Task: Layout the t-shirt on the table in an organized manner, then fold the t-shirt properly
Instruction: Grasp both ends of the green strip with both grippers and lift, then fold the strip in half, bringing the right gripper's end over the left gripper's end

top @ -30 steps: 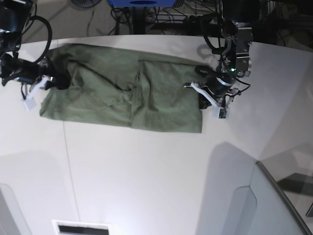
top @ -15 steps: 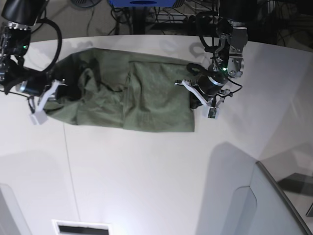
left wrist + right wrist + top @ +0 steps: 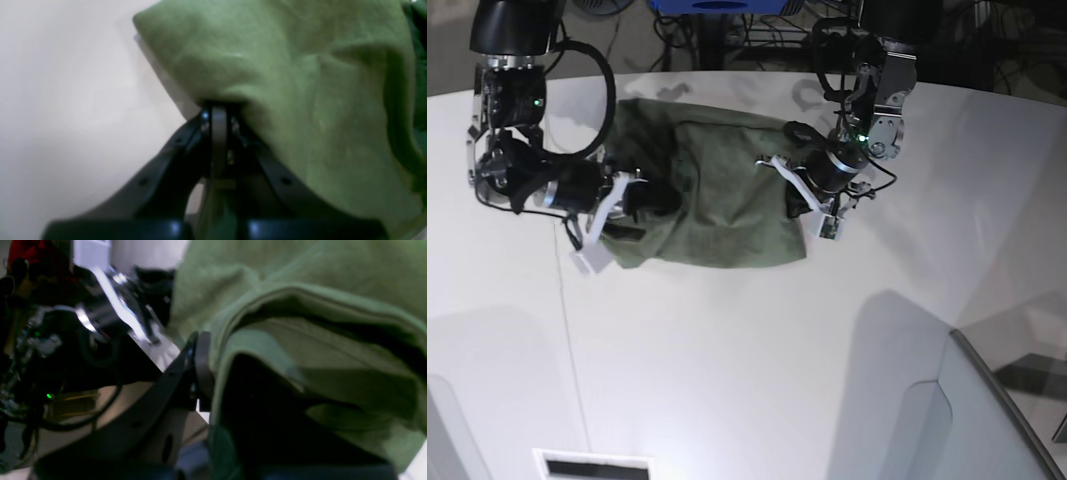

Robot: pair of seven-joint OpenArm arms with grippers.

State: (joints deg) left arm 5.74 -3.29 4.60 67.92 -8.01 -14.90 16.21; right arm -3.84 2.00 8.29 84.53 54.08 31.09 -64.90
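The olive-green t-shirt (image 3: 712,195) lies bunched on the white table (image 3: 727,350) near its far edge. My left gripper (image 3: 799,205) is shut on the shirt's right edge; in the left wrist view its jaws (image 3: 218,115) are pressed together under a fold of cloth (image 3: 300,83). My right gripper (image 3: 627,200) is shut on the shirt's left end, which is lifted and doubled over. In the right wrist view that gripper (image 3: 203,366) pinches layered cloth (image 3: 300,306). Collar and label are hidden.
A grey angled panel (image 3: 967,420) stands at the front right. A thin dark seam (image 3: 567,330) runs down the table's left part. A vent slot (image 3: 592,465) sits at the front edge. Cables and a blue object (image 3: 717,6) lie beyond the far edge.
Both grippers have moved toward each other. The right gripper carried the shirt's left end to the right, the left gripper pushed the right edge leftward, and the shirt is now narrower and bunched.
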